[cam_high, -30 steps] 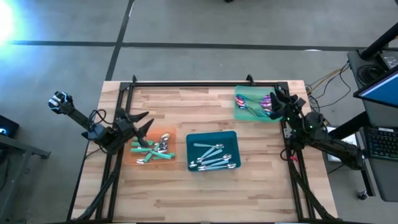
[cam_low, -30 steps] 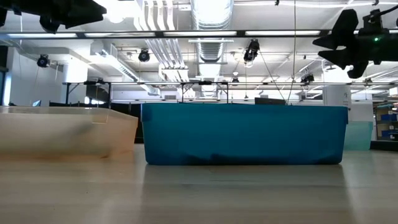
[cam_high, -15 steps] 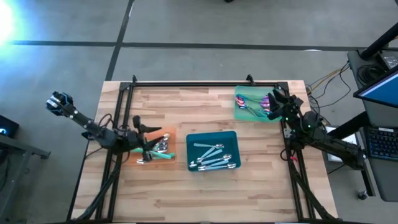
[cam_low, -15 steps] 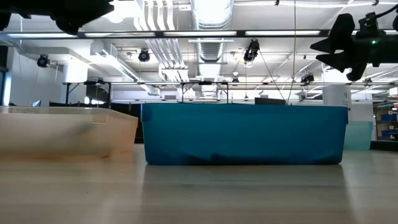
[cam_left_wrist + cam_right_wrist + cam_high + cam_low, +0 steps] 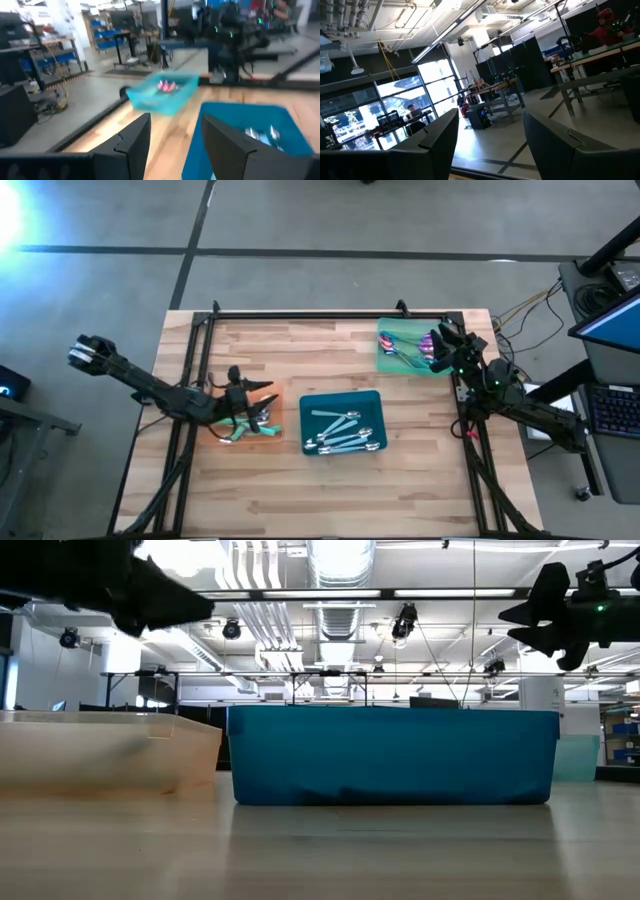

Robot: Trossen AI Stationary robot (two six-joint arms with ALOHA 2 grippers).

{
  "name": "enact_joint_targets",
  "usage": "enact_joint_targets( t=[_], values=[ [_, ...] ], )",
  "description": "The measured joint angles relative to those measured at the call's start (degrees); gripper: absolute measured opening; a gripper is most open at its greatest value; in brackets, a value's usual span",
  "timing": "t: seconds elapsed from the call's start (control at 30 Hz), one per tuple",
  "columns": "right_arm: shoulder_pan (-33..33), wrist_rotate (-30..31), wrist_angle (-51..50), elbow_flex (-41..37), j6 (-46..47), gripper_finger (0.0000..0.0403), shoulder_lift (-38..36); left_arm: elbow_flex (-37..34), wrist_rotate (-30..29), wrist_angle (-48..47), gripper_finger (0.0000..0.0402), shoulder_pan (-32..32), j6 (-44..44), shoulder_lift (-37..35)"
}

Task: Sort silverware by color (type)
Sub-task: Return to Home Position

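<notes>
While the left hand (image 5: 252, 394) hovers partly open and empty over the orange tray (image 5: 276, 412), the right hand (image 5: 446, 342) hangs a little wider open at the far edge of the green tray (image 5: 390, 365), and the silverware (image 5: 343, 433) lies split among those two and the teal tray (image 5: 340, 394) between them on the desk (image 5: 300, 350).

The light wooden desk (image 5: 330, 480) is seen whole from straight above, and level from its surface, close to the dark-teal plastic tray (image 5: 392, 755) shared by both views.
</notes>
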Motion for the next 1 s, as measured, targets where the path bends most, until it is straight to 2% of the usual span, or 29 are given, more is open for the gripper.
enact_joint_targets(
  t=[0.07,0.3,0.37,0.47,0.73,1.0],
  values=[
    [0.0,0.0,-0.05,0.0,-0.03,0.021,0.0,-0.76,2.92,-1.58,0.0158,1.51,-1.33,0.3],
    [0.0,0.0,-0.13,0.0,-0.01,0.021,0.01,-10.45,10.05,0.06,0.0158,6.92,-3.42,-10.11],
    [0.0,0.0,-0.13,0.0,-0.02,0.021,0.0,-13.5,10.33,3.5,0.0158,8.15,-4.81,-13.41],
    [0.0,0.02,-0.21,0.0,0.0,0.021,0.0,-13.51,10.07,-1.56,0.0158,9.71,-6.16,-18.23],
    [0.0,0.0,-1.1,0.0,-0.06,0.021,0.0,-13.6,10.0,-5.05,0.0158,10.53,-1.99,-28.61],
    [-0.01,0.0,-1.05,0.0,-0.03,0.021,0.0,-13.6,9.81,-20.98,0.0158,10.66,-5.23,-39.13]
  ],
)
